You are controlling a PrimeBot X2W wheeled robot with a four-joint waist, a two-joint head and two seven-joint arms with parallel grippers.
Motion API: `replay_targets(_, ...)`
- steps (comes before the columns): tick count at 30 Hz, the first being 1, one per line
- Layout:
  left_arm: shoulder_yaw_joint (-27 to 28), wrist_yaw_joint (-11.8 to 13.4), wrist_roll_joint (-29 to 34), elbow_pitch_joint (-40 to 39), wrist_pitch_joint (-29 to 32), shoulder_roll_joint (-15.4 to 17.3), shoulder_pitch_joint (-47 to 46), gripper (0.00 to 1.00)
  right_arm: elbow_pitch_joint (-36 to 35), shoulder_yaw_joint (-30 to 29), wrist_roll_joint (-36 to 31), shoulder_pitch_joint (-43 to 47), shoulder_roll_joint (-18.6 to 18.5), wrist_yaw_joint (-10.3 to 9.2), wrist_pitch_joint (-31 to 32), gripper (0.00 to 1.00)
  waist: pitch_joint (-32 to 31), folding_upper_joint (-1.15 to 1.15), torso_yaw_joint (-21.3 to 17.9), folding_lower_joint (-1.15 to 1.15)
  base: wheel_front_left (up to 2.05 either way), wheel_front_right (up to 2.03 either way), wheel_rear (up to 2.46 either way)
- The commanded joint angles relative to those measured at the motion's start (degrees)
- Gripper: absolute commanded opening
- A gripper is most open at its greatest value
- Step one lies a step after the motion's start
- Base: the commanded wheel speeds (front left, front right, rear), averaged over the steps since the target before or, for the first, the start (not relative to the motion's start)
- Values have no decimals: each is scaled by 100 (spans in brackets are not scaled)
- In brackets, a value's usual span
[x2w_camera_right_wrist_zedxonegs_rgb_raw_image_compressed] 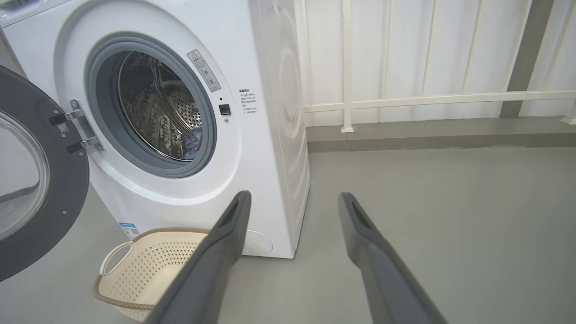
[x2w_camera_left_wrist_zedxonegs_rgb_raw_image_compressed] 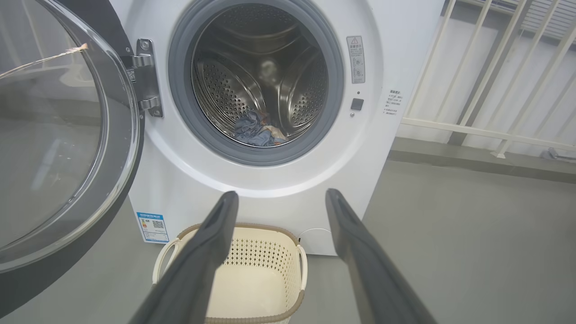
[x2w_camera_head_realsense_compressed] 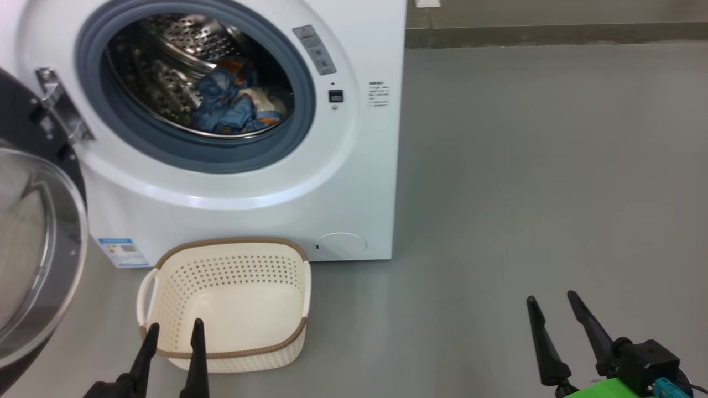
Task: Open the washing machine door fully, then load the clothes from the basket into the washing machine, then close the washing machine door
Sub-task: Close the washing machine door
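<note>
**Clothes in the drum, door swung wide**

My left gripper (x2w_camera_head_realsense_compressed: 175, 325) is spread and holds nothing, over the near rim of the basket (x2w_camera_head_realsense_compressed: 232, 245), which stands on the floor (x2w_camera_head_realsense_compressed: 525, 166) against the washing machine (x2w_camera_head_realsense_compressed: 249, 204). My right gripper (x2w_camera_head_realsense_compressed: 552, 297) is likewise spread. The clothes (x2w_camera_head_realsense_compressed: 235, 102) lie in the drum, and the washing machine door (x2w_camera_head_realsense_compressed: 27, 249) hangs open to my left

Left gripper (x2w_camera_head_realsense_compressed: 175, 325), lower left of the head view: we see two long dark fingers (x2w_camera_head_realsense_compressed: 196, 354) pointing up the frame, spread apart, nothing between them. In its own wrist view the left gripper (x2w_camera_left_wrist_zedxonegs_rgb_raw_image_compressed: 281, 193) shows the same wide gap, tips level, pads bare.

Right gripper (x2w_camera_head_realsense_compressed: 552, 297), lower right of the head view: fingers lean slightly toward the upper left, also parted and empty. Behind them we note a black wrist block (x2w_camera_head_realsense_compressed: 647, 359) above a green housing. In its own wrist view the right gripper (x2w_camera_right_wrist_zedxonegs_rgb_raw_image_compressed: 294, 194) stands wide, holding nothing.

Both grippers are low, well apart from each other, touching nothing.
</note>
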Motion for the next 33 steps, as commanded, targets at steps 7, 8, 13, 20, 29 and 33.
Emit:
replay_targets(7, 200, 140, 21, -145, -37, 21, -142, 100, -247, 410, 22, -237, -45, 51, -42, 100, 106, 0, 469, 0, 0, 0, 0)
replay_targets(8, 199, 167, 30, -142, -37, 21, -137, 100, -251, 430, 15, -242, -45, 51, -41, 100, 115, 0, 547, 0, 0, 0, 0)
replay_targets(13, 160, 232, 29, -179, -37, 21, -127, 100, -269, 537, 5, -288, -45, 51, -48, 100, 157, 0, 991, 0, 0, 0, 0)
replay_targets(20, 120, 258, 57, -274, -37, 21, -137, 100, -239, 580, 22, -359, -45, 51, -81, 100, 231, 0, 1797, 0, 0, 0, 0)
replay_targets(29, 169, 245, 106, -246, -37, 21, -75, 100, -201, 758, 157, -417, -45, 51, -169, 100, 132, 0, 2659, 0, 0, 0, 0)
replay_targets(33, 293, 350, 36, -419, -37, 21, 23, 100, -171, 1080, 162, -553, -45, 51, -186, 100, 169, 0, 2735, 0, 0, 0, 0)
